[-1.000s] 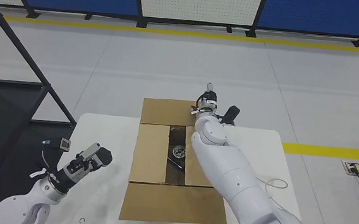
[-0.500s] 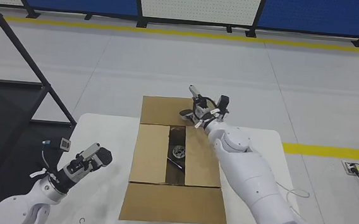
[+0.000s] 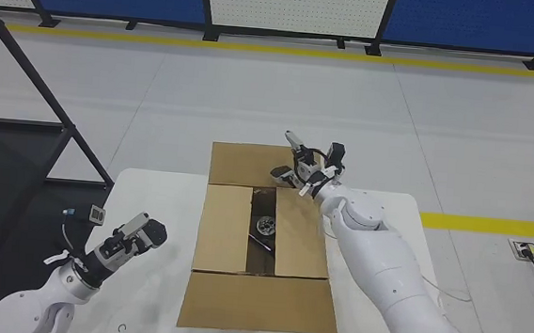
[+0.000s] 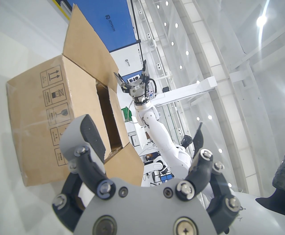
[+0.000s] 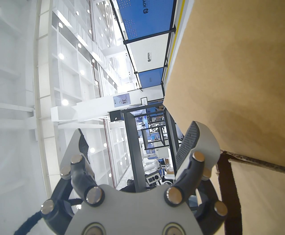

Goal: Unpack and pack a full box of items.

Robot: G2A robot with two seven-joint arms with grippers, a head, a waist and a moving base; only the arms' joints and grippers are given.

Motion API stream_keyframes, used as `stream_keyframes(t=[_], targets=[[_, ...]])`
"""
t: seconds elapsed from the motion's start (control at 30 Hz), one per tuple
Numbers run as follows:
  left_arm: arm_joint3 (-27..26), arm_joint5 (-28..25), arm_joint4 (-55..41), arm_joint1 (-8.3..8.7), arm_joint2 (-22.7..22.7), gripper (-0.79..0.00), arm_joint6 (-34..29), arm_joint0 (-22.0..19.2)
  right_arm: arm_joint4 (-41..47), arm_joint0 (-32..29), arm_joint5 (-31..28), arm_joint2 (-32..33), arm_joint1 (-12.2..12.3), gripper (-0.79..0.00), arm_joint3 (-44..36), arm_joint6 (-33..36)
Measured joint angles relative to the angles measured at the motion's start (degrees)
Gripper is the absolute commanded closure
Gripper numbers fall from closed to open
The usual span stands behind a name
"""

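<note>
**Box:** The box (image 3: 234, 230) sits mid-table (image 3: 157, 191). Its far flap (image 3: 244, 165) and near flap (image 3: 256, 302) are laid outward. The side flaps are folded in with a narrow gap between them, and dark items (image 3: 264, 227) show in the gap.

**Right gripper:** The right gripper (image 3: 314, 149) hangs over the box's far edge, just beside the far flap. Its fingers are spread and hold nothing. Contact with the cardboard cannot be told.

**Left gripper:** The left gripper (image 4: 144, 128) is spread and empty, high over the table's left part. It is well apart from the box, with bare tabletop between them.
</note>
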Motion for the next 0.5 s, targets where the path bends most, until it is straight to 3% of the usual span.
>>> stream_keyframes(t=[0.1, 0.3, 0.5], targets=[[-0.5, 1.5, 1.0, -0.03, 0.4, -0.785, 0.5, 0.3, -1.6, -1.9, -2.2, -0.3, 0.3, -0.785, -3.0, 1.9], [0.1, 4.1, 2.4, -0.01, 0.6, -0.785, 0.2, -0.8, -12.7, -5.6, -7.3, -0.6, 3.0, -0.785, -11.4, 12.8], [1.9, 5.7, 3.1, 0.02, 1.2, -0.785, -1.7, -3.2, -22.6, -9.4, -6.7, -0.5, 5.7, -0.785, -19.8, 23.6]])
